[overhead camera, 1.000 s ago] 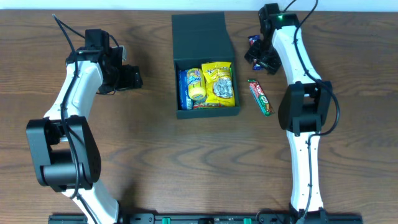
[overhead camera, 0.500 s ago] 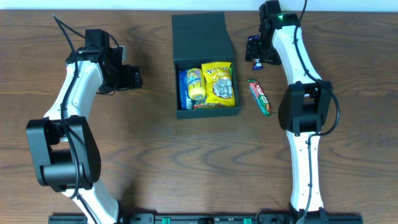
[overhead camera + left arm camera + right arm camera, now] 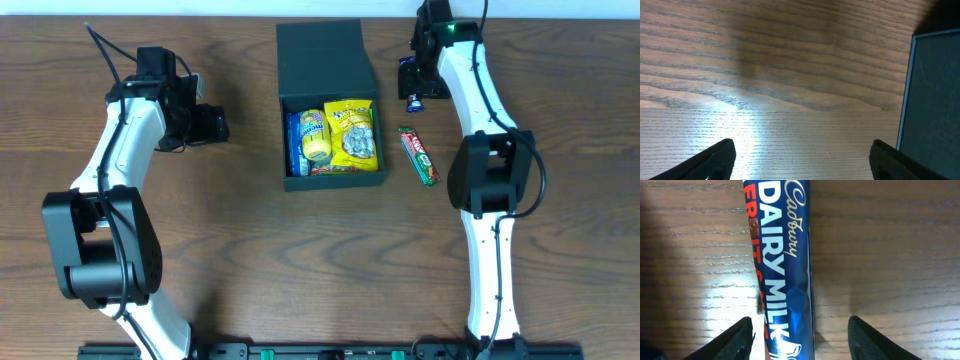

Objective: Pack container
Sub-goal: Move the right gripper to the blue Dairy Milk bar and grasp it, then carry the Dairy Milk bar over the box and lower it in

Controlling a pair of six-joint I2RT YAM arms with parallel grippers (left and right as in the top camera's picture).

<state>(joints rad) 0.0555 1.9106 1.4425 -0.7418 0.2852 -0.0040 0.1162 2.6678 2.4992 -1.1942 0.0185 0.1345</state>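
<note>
The container point(image 3: 335, 182), a matte dark green shallow box, sits on the wooden table point(image 3: 250, 260) at the middle of its far half, between the two arms. Its hinged lid point(image 3: 320, 58) lies folded back flat on the far side, so the box is open. Inside lie a blue packet point(image 3: 293, 140) along the left wall, a yellow packet point(image 3: 316, 135) just beside it, and a larger yellow bag point(image 3: 353, 135) filling the right part.

The right end effector point(image 3: 800, 325) hangs low over the table to the right of the lid, with its fingers apart. They straddle a blue Cadbury Dairy Milk bar point(image 3: 785, 255) that lies flat on the wood. The left finger is just beside the wrapper's edge and the right finger stands clear of it, so the bar is not clamped.

A red and green wrapped bar point(image 3: 420, 156) lies on the table near the container's right wall, apart from it.

The left end effector point(image 3: 801, 150) is well to the left of the container, fingers spread wide over bare wood and holding nothing; the container's dark edge shows at the right of the left wrist view
</note>
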